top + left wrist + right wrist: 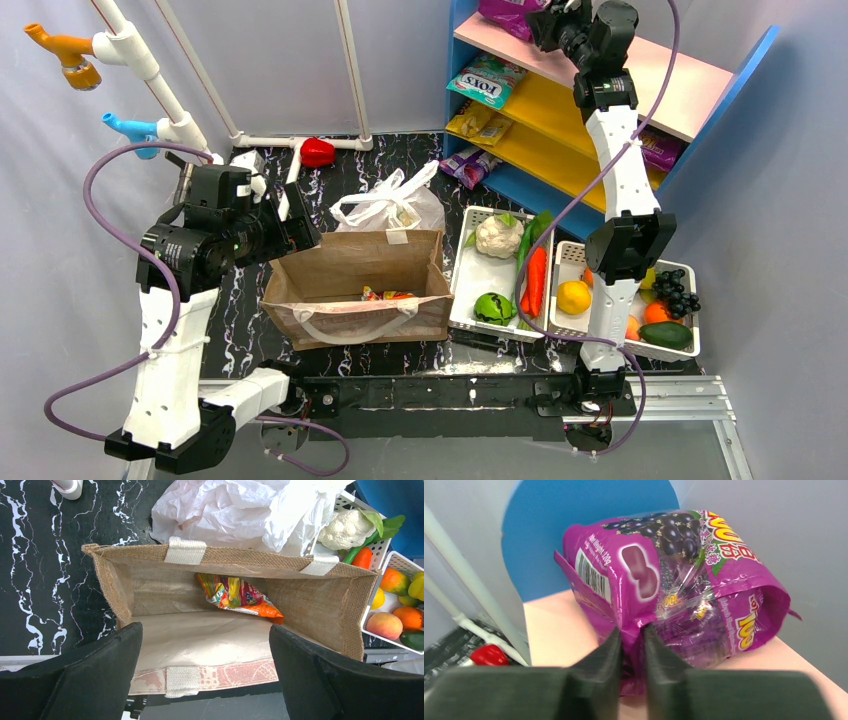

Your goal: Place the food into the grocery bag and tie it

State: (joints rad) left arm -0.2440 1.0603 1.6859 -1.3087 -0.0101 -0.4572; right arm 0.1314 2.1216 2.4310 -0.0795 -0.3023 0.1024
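Right end effector [631, 632] is up on the top shelf [554, 630], clenched on the lower edge of the purple packet [684, 580], with only a thin fold of film between the two fingers. That's the worry: it's slick, crinkly plastic pinched at one edge, so the packet could swing or slide out once it comes off the shelf.

The grocery bag [390, 205] sits on the desk [240, 300] far below, slumped in a heap with no open mouth showing (nothing is holding it open). Right in front of it, touching, the brown bag [350, 265] stands wide open with a snack packet [235, 595] already inside. A drop aimed short would likely land in the wrong bag.

Left end effector [204, 630] hangs released, fingers spread wide, above the brown bag's mouth and not on the plastic handles.

Other food lies in two white baskets [690, 345] to the right of the bags, cauliflower [498, 235] among it. The right arm's way down passes over them, so a slipped packet could fall there instead.
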